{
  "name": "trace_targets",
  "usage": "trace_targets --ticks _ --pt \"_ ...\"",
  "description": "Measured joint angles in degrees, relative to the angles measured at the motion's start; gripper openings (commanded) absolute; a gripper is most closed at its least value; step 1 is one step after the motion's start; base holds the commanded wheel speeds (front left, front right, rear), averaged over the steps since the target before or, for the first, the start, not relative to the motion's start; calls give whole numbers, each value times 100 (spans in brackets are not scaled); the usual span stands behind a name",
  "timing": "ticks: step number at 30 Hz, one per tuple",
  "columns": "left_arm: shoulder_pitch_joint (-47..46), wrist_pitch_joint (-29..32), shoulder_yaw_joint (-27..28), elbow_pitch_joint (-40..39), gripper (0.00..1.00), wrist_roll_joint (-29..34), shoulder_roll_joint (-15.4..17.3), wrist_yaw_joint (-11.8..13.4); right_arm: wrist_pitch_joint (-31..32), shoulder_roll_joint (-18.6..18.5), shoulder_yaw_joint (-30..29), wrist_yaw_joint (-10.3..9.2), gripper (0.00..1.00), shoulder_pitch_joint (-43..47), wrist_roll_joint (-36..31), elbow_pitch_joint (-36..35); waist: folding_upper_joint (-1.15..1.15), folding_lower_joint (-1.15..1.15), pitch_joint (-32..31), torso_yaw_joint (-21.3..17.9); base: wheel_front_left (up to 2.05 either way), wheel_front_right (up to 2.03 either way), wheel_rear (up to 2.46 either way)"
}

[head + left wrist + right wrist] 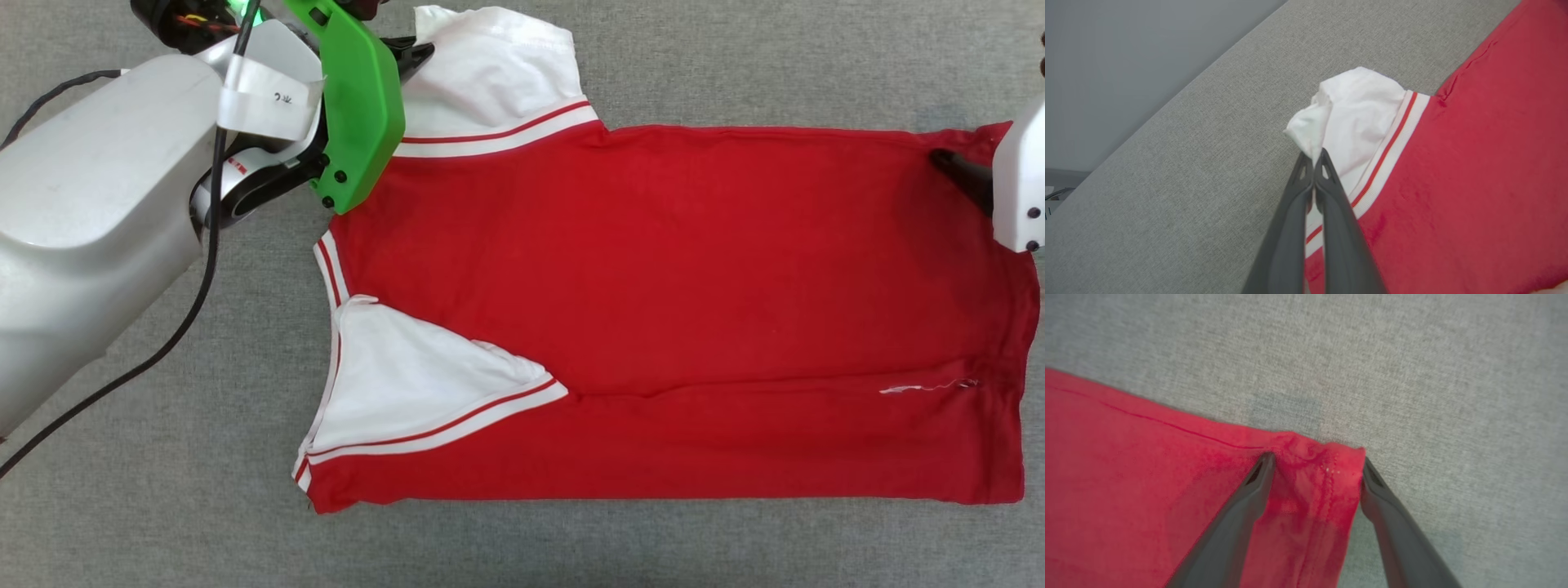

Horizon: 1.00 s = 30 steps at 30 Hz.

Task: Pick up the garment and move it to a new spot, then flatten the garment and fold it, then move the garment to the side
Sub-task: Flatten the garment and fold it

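Left gripper clamped on sleeve of garment, right gripper spread open astride hem corner

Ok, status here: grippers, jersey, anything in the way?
Left gripper shut on jersey by its white sleeve. Right gripper open, straddling hem corner. Jersey flat on grey cloth, partly folded. No obstruction seen.

Pale silver-grey forearm shell, left, with black cable, white taped label and bright green wrist cover with black screws; white wrist housing, right, two black screws; long dark grey tapered fingers, slotted near tips.
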Motion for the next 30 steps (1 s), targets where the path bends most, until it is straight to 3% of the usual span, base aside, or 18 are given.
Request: trace_targets --ticks 4,5,6,7,18,30 --pt "1 -14 -22 11 0 -2 -18 0 -10 16 174 -2 100 -65 103 232 0 0 42 43 0 0 0" --pt "2 -22 -25 16 0 -4 -13 0 -60 10 200 -2 64 -70 153 265 0 0 38 40 0 0 0" --pt "3 -25 -27 23 0 -11 -11 0 -135 -2 231 -2 39 -73 191 291 0 0 27 31 0 0 0" --pt "8 -47 -30 33 0 -12 -7 0 -227 -4 254 -1 0 -73 207 316 0 0 12 23 0 0 0" --pt "486 -525 -59 243 0 -88 55 0 -2016 10 483 0 0 411 566 450 0 0 -539 -36 0 0 0" --pt "1909 -1023 -80 -93 0 -81 436 52 -3338 -323 381 0 0 1864 589 -334 0 0 -1409 40 0 0 0"
